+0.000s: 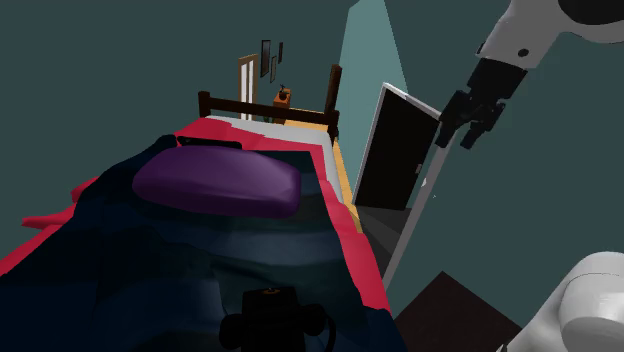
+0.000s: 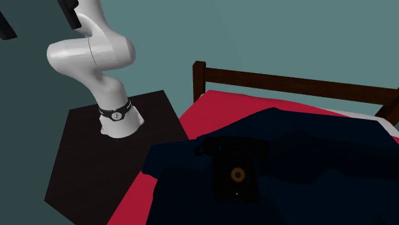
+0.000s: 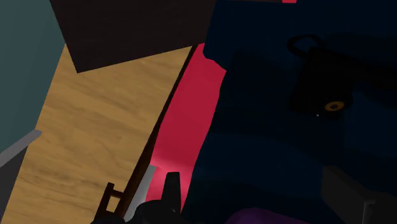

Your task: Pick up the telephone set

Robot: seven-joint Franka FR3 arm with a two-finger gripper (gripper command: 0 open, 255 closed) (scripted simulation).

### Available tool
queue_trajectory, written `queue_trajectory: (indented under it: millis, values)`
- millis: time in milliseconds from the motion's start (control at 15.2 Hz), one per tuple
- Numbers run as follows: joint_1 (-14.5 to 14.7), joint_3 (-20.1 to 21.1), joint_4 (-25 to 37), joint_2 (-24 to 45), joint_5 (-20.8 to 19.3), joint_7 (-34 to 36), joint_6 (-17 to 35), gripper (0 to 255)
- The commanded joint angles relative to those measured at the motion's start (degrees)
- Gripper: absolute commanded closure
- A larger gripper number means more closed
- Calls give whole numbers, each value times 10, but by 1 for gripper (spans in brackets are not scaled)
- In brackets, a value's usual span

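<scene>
My all-black gripper (image 1: 460,132) hangs high beside the bed, well apart from the black rotary telephone set (image 2: 235,169) with an orange dial hub, which lies on a rumpled dark-blue blanket (image 2: 320,172) over a red sheet (image 2: 230,105); whether the gripper is apart or together I cannot tell.

A black telephone set (image 2: 235,169) is seen lying on a dark blue blanket (image 2: 320,166), spread over a red sheet (image 2: 230,105). A dark wooden bed rail (image 2: 288,82) is seen behind, w/ teal wall beyond. At the view's left, the arm's white base (image 2: 118,121) is mounted on a dark stand (image 2: 77,166), beside the bed.
</scene>
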Motion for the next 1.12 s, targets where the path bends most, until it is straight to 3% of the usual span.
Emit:
queue_trajectory:
  millis: [0, 1056]
  values:
    - [0, 0, 0, 0, 0, 0, 0, 0]
    - [114, 98, -36, 207, 29, -83, 183, 0]
